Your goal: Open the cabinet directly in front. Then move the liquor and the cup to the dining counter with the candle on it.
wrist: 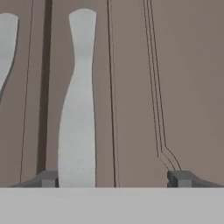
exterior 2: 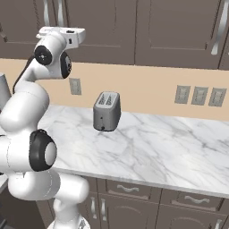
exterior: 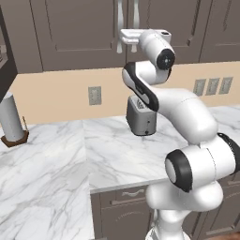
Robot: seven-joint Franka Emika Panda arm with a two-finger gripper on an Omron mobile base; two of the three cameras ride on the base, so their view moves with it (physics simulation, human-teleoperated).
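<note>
Step in hand: opening the cabinet [exterior: 84, 28]; both doors appear closed. The end effector [wrist: 114, 178] is spread wide, close to the right door, its handle [wrist: 78, 105] standing just inside one fingertip. Next move likely requires centring on that handle, then closing. Below the cabinet: marble countertop [exterior 2: 170, 143], toaster [exterior 2: 107, 111].

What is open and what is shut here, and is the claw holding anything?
Cabinet: both doors shut.
Gripper: open, empty, one handle between its fingers.
Toaster: upright on the counter, slots empty.
Drawer: shut.
Paper towel roll: upright on its holder.
</note>
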